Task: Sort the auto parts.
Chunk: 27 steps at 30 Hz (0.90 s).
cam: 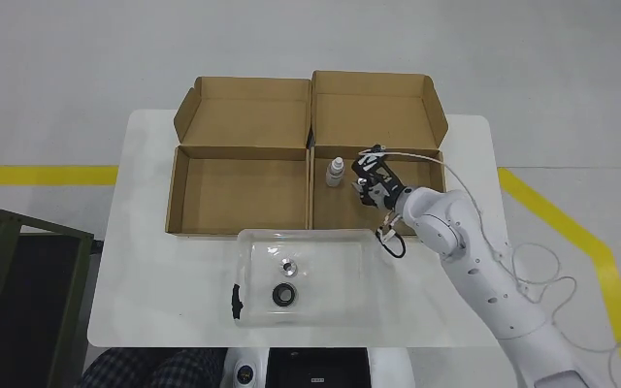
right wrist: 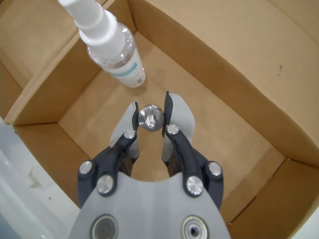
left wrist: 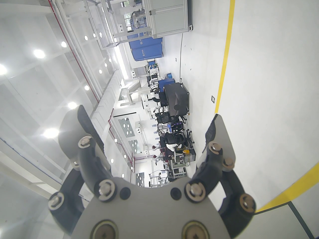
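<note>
My right claw is clamped on a small round silver metal part inside the right brown cardboard box, beside the clear white-capped bottle. The part's underside is hidden. My left claw holds nothing, jaws spread apart.

1. A white table is standing on a pale grey floor.
2. A yellow tape strip is running across the floor up to the table's left edge; another is slanting away on its right.
3. A dark green-framed stand is sitting just beside the table's left side.
4. In the left wrist view, ceiling lights are glowing over a hall where an aluminium-framed enclosure is standing near blue cabinets, and a yellow floor line is curving past.
</note>
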Available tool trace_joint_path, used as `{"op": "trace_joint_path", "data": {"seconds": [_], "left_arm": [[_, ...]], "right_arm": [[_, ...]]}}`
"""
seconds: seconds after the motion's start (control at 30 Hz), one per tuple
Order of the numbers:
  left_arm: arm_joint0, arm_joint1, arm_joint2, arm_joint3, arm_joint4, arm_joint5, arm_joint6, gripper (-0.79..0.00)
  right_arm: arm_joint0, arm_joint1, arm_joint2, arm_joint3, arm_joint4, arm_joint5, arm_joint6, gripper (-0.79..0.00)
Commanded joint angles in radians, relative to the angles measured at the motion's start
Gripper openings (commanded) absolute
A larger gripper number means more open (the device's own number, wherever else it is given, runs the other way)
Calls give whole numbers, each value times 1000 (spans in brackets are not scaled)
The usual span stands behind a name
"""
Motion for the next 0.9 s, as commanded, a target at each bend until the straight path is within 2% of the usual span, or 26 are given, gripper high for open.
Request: {"op": "trace_joint_path", "data": {"seconds": [0.0,0.17,0.27,0.3,0.33,0.43,0.57,0.67,0.87], "left_arm": [[0,0,0,0,0,0,0,0],[0,0,0,0,0,0,0,0],[0,0,0,0,0,0,0,0],[0,0,0,0,0,0,0,0],[0,0,0,0,0,0,0,0],[0,0,0,0,0,0,0,0],[0,0,0,0,0,0,0,0],[0,0,0,0,0,0,0,0],[0,0,0,0,0,0,0,0]], "right_arm": [[9,-4,-9,14,-1,3,2,-785],[27,-13,-35,44,-13,17,-1,-782],[37,-19,-49,61,-20,23,-1,-616],[40,-21,-53,65,-21,23,-1,-526],[43,-23,-57,70,-24,24,-1,-474],[50,-27,-63,81,-23,27,-3,-419],[49,-30,-64,70,-26,32,-10,-391],[38,-29,-54,37,-41,36,-5,-274],[-17,-16,-11,-98,-90,41,21,-175]]}}
